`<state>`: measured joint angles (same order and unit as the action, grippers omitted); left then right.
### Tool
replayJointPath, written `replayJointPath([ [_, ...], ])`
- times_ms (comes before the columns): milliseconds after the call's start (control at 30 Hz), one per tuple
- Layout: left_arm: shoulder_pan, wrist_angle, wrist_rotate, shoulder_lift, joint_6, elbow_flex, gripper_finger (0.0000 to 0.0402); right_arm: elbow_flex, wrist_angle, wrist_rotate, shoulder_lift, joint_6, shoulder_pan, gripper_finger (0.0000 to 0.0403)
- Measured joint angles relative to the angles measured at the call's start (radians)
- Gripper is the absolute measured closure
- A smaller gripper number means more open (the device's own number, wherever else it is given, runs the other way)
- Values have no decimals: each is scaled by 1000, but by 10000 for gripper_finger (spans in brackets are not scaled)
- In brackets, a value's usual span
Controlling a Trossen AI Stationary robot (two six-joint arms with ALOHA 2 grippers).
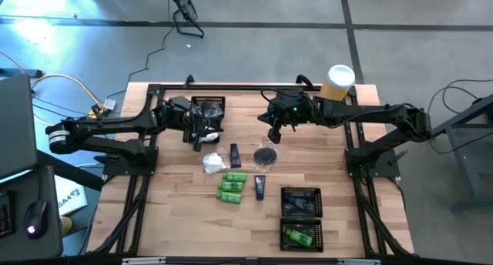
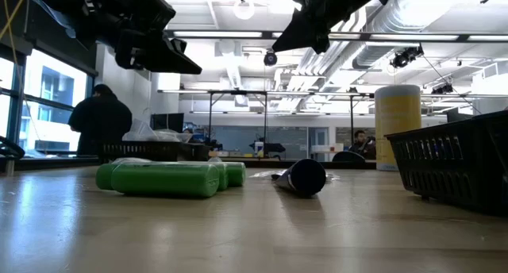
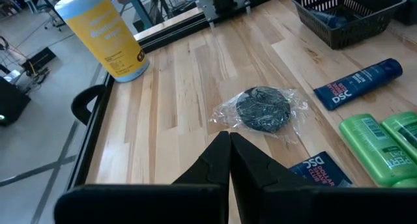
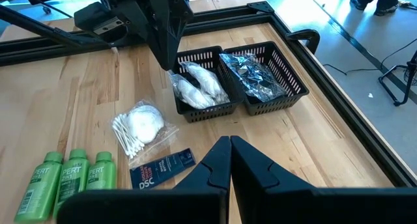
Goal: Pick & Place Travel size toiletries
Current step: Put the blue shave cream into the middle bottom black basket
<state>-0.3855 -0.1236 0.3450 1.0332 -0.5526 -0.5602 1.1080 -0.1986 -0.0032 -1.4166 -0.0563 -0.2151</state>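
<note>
Wooden table (image 1: 177, 219), mesh tray (image 4: 207, 107) holding white packets (image 4: 199, 86), both claws (image 3: 229, 138) (image 4: 230, 142) shut, empty.

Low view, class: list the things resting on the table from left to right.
Green bottles → dark tube → yellow cylinder → black mesh tray.

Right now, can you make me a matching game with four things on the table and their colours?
Things:
1. three little bottles
2. tall cylinder
3. tube by the round case
4. mesh trays

Colours:
A. black
B. bright green
C. dark blue
D. yellow with a white lid

Pairs: 1-B, 2-D, 3-C, 4-A
</note>
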Motion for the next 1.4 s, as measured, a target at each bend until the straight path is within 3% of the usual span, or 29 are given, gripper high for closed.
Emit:
replayJointPath([
  [433, 0, -11, -54, 0, 33, 5, 397, 0, 0, 5, 0, -58, 9, 400],
  [600, 33, -114, -51, 1, 53, 92, 397, 0, 0, 12, 0, -73, 56, 400],
  [700, 65, -215, -47, 1, 71, 135, 397, 0, 0, 87, 0, -96, 93, 400],
  [833, 92, -222, -47, 1, 69, 142, 397, 0, 0, 155, 0, -113, 128, 400],
  [1167, 105, -232, -47, 1, 71, 142, 397, 0, 0, 158, 0, -149, 156, 400],
  [1400, 104, -232, -56, 1, 56, 142, 397, 0, 0, 134, 0, -82, 132, 400],
])
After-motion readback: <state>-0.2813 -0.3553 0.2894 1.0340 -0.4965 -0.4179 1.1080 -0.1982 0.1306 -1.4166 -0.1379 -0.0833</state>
